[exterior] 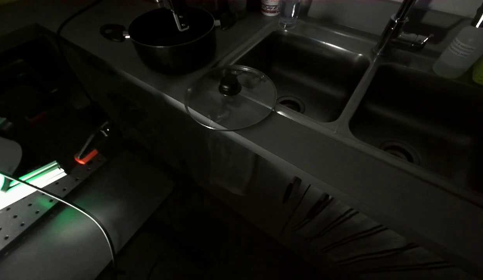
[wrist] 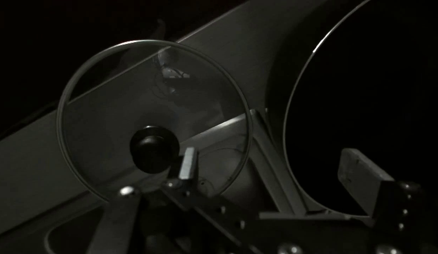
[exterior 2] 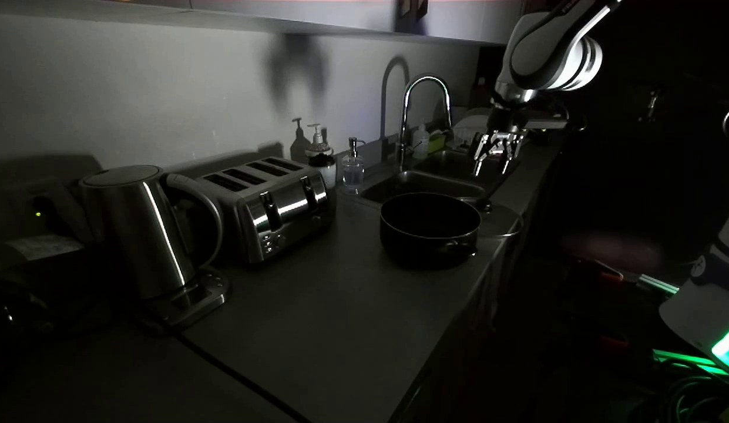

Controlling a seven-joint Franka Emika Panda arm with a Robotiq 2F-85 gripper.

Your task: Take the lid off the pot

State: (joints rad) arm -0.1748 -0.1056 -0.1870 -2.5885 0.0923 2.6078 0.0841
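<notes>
The clear glass lid [exterior: 245,111] with its dark knob lies beside the pot, knob up, across the counter strip and a sink corner, with part over the front edge. It also shows behind the pot in an exterior view [exterior 2: 504,220] and in the wrist view [wrist: 155,102]. The black pot [exterior: 175,58] stands uncovered on the counter, also seen in an exterior view [exterior 2: 429,247] and at the right of the wrist view [wrist: 363,88]. My gripper [wrist: 271,164] is open and empty, above lid and pot; it shows raised in an exterior view [exterior 2: 491,168]. One finger shows in an exterior view [exterior: 181,25].
A steel double sink [exterior: 352,101] with a tall faucet [exterior 2: 405,117] adjoins the pot. A soap dispenser [exterior 2: 352,167], toaster [exterior 2: 264,205] and kettle [exterior 2: 138,235] stand along the wall. A bottle [exterior: 461,52] stands behind the sink. The scene is dark.
</notes>
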